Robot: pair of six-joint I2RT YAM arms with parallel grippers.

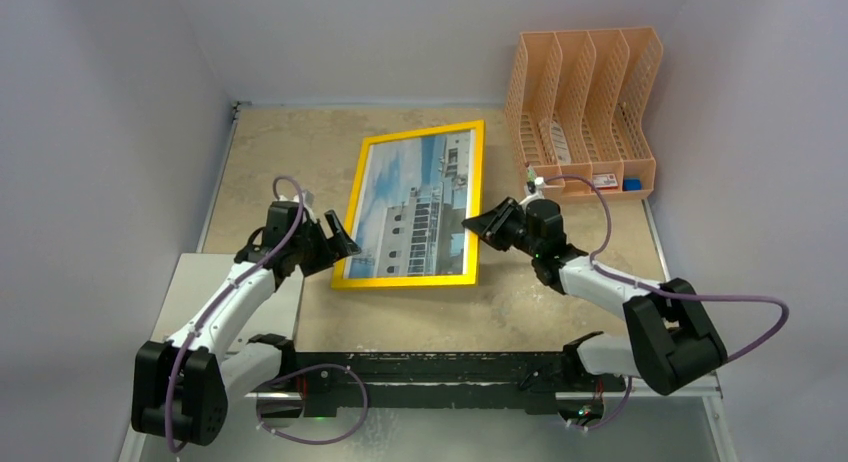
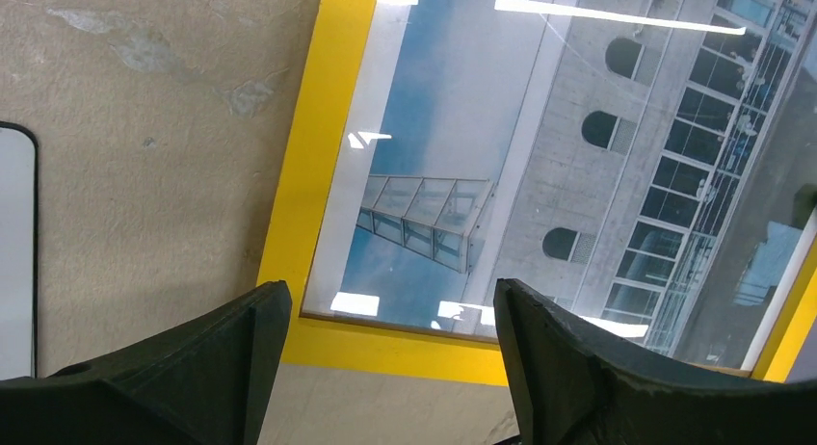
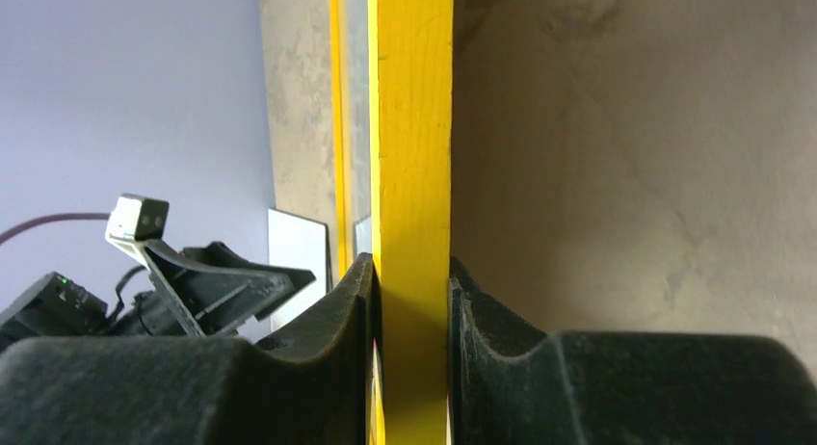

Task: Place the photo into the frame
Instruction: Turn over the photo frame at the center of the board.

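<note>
We see the tan table (image 1: 290, 152) with the frame (image 1: 405, 279) lying near its middle, yellow front up and turned at a slant, its long sides running away from the arm bases. The photo (image 1: 420, 207) sits inside the yellow border, picture side up, showing the white building against blue sky; in the left wrist view its glossy face carries bright reflections of lamps. At the far right corner stands a peach file rack (image 1: 585, 107), a little apart from the frame, and a pale flat panel (image 1: 195, 277) lies at the near left, partly under the left arm. The right gripper (image 1: 472, 225) reaches in from the right and meets the frame's right long side; in its wrist view the fingers (image 3: 337, 320) are pressed against both faces of the yellow bar, which stands squeezed between them. That side is raised off the table. The left gripper (image 1: 340, 244) is at the frame's near left corner, its fingers (image 2: 231, 349) spread wide, with the near yellow edge and a strip of the photo showing in the gap between them; we cannot tell whether they touch the frame.
</note>
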